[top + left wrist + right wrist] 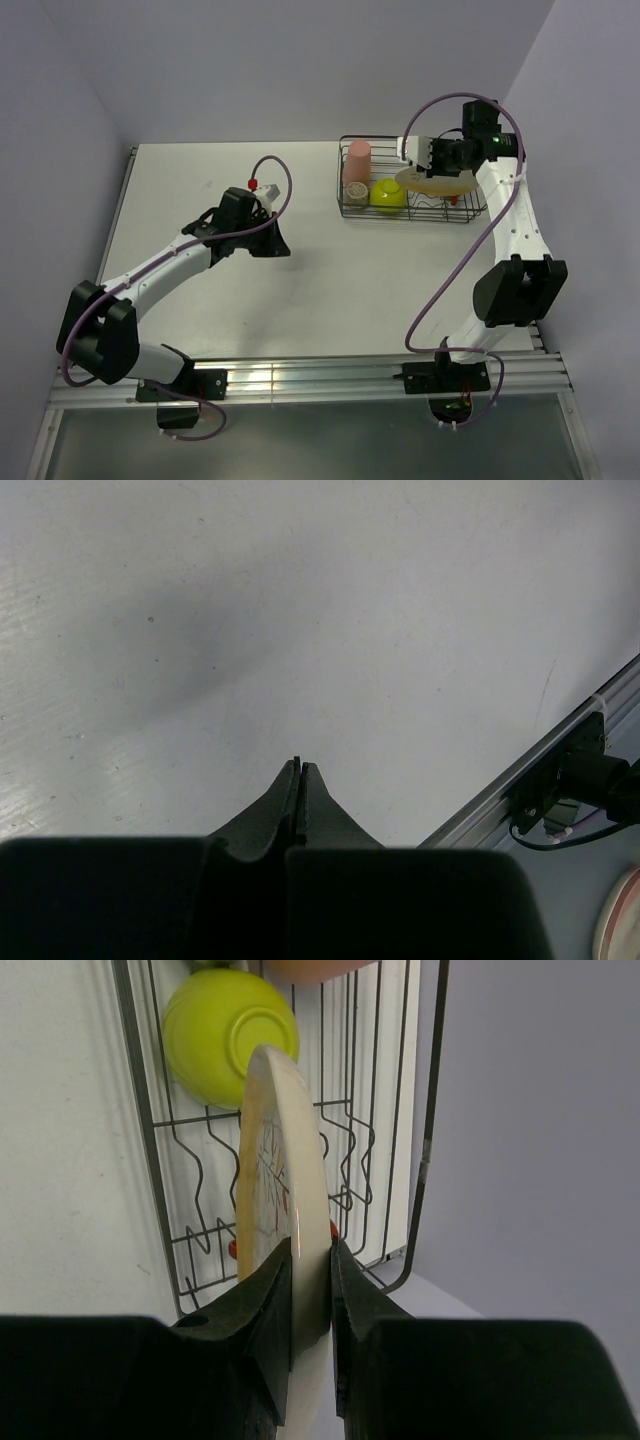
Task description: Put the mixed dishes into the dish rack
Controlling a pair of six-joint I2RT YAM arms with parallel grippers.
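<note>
Right now the right pincer (312,1252) is clenched on the rim of the pale-yellow plate (275,1150), held on edge ahead of it over the wavy wires of the dish rack (431,1110). Beyond the fingertips, slightly left, the lime-green bowl (228,1032) sits in the rack with its base towards the pincer, and the pink tumbler (357,160) stands past it. The left pincer (299,767) is pressed closed on nothing, above the table (350,630)

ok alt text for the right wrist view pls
The right gripper pinches the rim of a pale-yellow plate, seen edge-on against the dark wire dish rack. A lime-green bowl lies in the rack beyond it.
</note>
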